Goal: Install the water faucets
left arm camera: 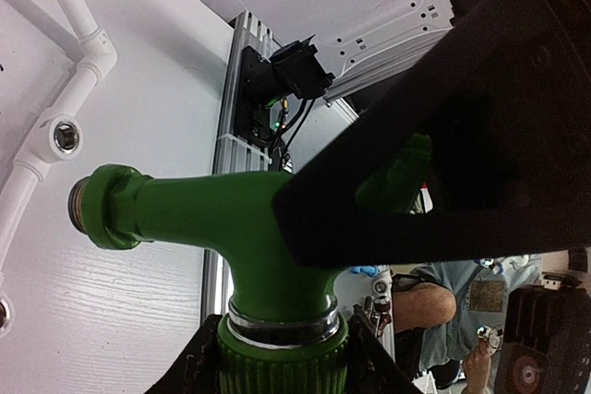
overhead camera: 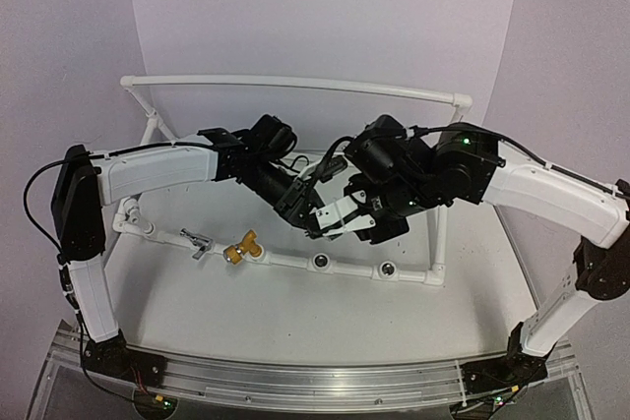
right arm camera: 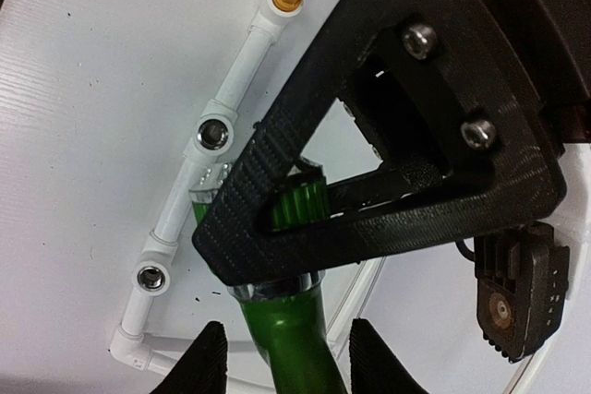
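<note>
The green tap [left arm camera: 203, 214] hangs in the air above the table [overhead camera: 295, 331], between the two grippers and close to the front rail of the pipe frame [overhead camera: 295, 84]. Its threaded end [left arm camera: 85, 205] points out to one side and touches nothing. The left gripper [left arm camera: 277, 357] is clamped on the tap's ribbed collar [left arm camera: 277, 377], a finger pressed against each side. The right gripper [right arm camera: 288, 325] stands astride the smooth green body with its jaws apart. A sliver of white shows on either side, so we judge it has no hold yet.

On the front rail the brass tap [overhead camera: 242, 249] sits in its fitting. The silver tap [overhead camera: 200, 241] is just beside it, though we cannot tell whether it is screwed home. Further along the rail, two sockets [overhead camera: 321, 262] have nothing in them.

We take this step to be a mid-air handover of the last tap, ahead of fitting it. The next move calls for the right jaws to pinch the body firmly before the left ones let go. Then we need the threaded end brought square to a free socket and turned in without crossing the thread. The arms are crowded together here, so the brass tap nearby needs a wide berth.
</note>
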Robot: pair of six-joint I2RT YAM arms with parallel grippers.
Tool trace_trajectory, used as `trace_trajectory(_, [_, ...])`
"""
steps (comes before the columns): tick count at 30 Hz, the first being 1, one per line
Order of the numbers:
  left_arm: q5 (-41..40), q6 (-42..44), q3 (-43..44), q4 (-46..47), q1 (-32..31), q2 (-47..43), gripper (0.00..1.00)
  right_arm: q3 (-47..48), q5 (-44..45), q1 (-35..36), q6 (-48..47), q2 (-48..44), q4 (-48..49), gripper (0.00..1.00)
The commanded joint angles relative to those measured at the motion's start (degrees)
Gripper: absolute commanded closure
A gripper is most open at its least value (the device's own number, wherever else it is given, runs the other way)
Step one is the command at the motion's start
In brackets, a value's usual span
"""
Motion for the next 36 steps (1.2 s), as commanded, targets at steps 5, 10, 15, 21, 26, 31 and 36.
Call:
trace_trajectory(5, [1.8, 2.1, -0.4, -0.7, 0.2, -3.6, 0.87, 1.2, 2.4, 0.1, 0.3, 1.0, 0.4, 0.84])
trace_trajectory(10, [0.1, 2.4, -2.6, 2.0, 0.2, -6.5, 0.56, 2.3, 2.5, 0.1, 2.2, 0.2, 0.3, 1.0])
trace_trajectory(15, [-7.6, 2.9, -7.5, 7.1, 0.5, -12.8, 0.11, 4.0, -0.5, 0.1, 6.2, -2.5, 0.2, 1.0])
trace_trajectory(21, [-20.2, 4.0, -18.9, 21.6, 1.0, -25.1, 0.0, 6.8, -7.2, 0.1, 11.5, -7.3, 1.5, 1.0])
trace_trajectory(26, [-29.1, 5.1, -36.6, 42.5, 1.0, -40.1, 0.0, 8.8, -17.4, 0.0, 16.6, -13.3, 7.0, 1.0])
trace_trajectory(31, [-25.0, 14.5, -40.2, 46.5, 0.3, -44.2, 0.04, 10.1, -23.4, 0.1, 21.6, -15.3, 10.0, 1.0])
trace_trajectory(36, [-32.5, 29.2, -37.2, 41.1, -8.3, -42.3, 0.11, 11.0, -27.0, 0.0, 26.6, -14.4, 12.2, 1.0])
